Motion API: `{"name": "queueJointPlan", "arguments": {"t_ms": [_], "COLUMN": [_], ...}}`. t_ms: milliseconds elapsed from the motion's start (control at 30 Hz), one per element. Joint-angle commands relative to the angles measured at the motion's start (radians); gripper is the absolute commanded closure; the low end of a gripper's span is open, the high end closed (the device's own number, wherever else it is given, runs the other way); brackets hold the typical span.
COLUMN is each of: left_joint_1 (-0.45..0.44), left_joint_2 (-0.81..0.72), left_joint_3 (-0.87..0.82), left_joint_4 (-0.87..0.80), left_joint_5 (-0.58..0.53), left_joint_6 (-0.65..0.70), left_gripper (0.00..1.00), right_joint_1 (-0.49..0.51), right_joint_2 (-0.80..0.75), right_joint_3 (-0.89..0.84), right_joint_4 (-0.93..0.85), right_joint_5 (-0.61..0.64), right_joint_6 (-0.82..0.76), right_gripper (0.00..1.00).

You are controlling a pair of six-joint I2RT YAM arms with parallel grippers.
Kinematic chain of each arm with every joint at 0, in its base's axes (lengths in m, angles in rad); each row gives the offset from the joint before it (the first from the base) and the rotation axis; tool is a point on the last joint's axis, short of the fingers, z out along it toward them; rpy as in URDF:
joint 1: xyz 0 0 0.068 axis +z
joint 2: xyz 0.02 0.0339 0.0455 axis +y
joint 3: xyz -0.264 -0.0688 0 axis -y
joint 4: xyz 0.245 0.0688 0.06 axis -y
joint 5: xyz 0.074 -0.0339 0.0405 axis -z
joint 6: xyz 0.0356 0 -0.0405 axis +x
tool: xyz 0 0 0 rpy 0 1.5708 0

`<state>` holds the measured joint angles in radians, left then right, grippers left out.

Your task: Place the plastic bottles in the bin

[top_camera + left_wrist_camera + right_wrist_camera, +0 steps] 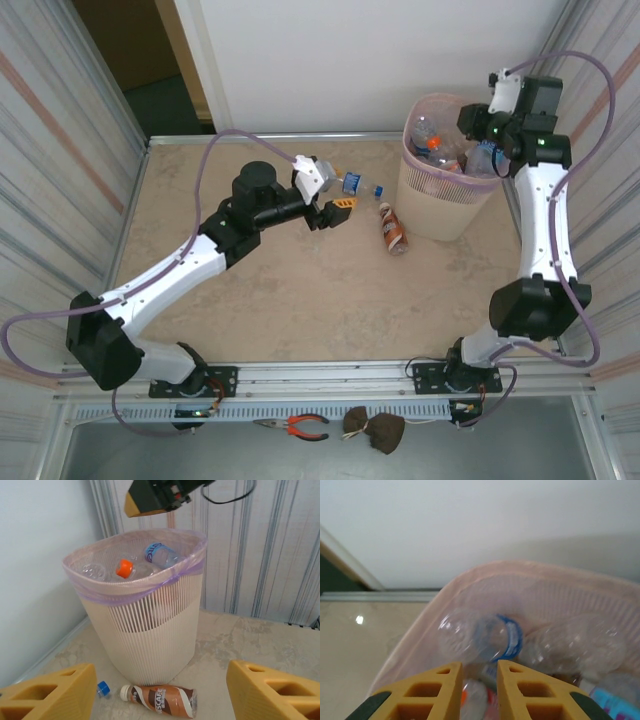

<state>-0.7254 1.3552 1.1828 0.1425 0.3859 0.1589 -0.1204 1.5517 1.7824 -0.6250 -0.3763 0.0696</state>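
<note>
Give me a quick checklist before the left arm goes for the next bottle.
1. Left pincer open and empty: ok.
2. Brown bottle lying free beside the bin: ok.
3. Clear blue-capped bottle close by that pincer, unobstructed: ok.
4. Right pincer opening, holding nothing, above the bin: ok.
5. Room left in the bin: cannot tell.

I see a ribbed matt plastic bin (pixel 150 635) lined with glossy film (pixel 100 591). The bottle (pixel 160 700) at its six o'clock looks shiny.
</note>
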Motion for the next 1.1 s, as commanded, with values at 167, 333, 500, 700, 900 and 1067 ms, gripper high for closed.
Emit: {"name": "queueJointPlan", "arguments": {"t_ms": [167,333,500,700,900,1067], "left_joint_1": [0.011,0.022,0.045,0.082,0.087,0.092], "left_joint_2": [-0.026,-0.022,-0.015,-0.017,-0.053,-0.067], "left_joint_3": [-0.015,-0.019,-0.023,-0.026,-0.063,-0.076], "left_joint_4": [-0.049,-0.069,-0.101,-0.129,-0.123,-0.123], "left_joint_5": [-0.05,-0.06,-0.07,-0.022,-0.05,-0.053], "left_joint_6": [-0.051,-0.095,-0.146,-0.222,-0.223,-0.225], "left_gripper": [0.3,0.3,0.3,0.29,0.28,0.28], "right_joint_1": [0.144,0.297,0.47,0.585,0.595,0.619], "right_joint_2": [-0.249,-0.369,-0.438,-0.437,-0.375,-0.252], "right_joint_3": [-0.19,-0.302,-0.452,-0.663,-0.863,-0.923], "right_joint_4": [-0.105,-0.15,-0.136,-0.049,0.137,0.24], "right_joint_5": [0.062,0.188,0.337,0.519,0.607,0.719], "right_joint_6": [-0.044,-0.029,0.03,0.079,0.118,0.091], "right_gripper": [0.73,0.72,0.68,0.6,0.49,0.41]}}
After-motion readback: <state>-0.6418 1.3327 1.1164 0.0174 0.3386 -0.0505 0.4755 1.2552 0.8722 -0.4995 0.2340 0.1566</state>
